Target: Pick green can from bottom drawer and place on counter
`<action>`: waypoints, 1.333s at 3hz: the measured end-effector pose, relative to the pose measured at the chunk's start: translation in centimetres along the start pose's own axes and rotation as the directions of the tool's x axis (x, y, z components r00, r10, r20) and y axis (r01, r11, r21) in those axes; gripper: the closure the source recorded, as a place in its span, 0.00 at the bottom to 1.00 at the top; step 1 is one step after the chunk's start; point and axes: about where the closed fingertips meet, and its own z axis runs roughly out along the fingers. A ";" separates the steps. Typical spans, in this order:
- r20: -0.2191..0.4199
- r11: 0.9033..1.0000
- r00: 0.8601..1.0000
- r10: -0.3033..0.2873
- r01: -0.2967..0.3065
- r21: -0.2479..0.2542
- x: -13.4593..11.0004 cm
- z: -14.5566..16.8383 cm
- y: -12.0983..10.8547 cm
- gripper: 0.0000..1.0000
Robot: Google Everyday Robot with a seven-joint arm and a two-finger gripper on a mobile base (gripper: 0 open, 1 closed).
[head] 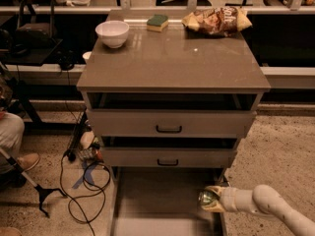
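The green can is held in my gripper over the right side of the open bottom drawer, just above the drawer's right rail. The gripper is shut on the can, with my white arm reaching in from the lower right. The grey-brown counter is the top of the cabinet, well above the can.
On the counter's back edge stand a white bowl, a green-topped sponge and a chip bag. Two upper drawers with black handles are slightly open. Cables lie on the floor at left. A person's leg is at far left.
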 end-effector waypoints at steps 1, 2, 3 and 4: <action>0.153 0.990 0.986 0.071 -0.088 0.107 1.5 -9.1 -2.4 1.00; 0.209 0.975 0.974 0.087 -0.127 0.182 2.3 -16.0 -4.0 1.00; 0.247 0.954 0.968 0.046 -0.117 0.278 1.4 -22.9 -5.2 1.00; 0.256 0.951 0.966 0.036 -0.111 0.287 0.6 -23.7 -5.5 1.00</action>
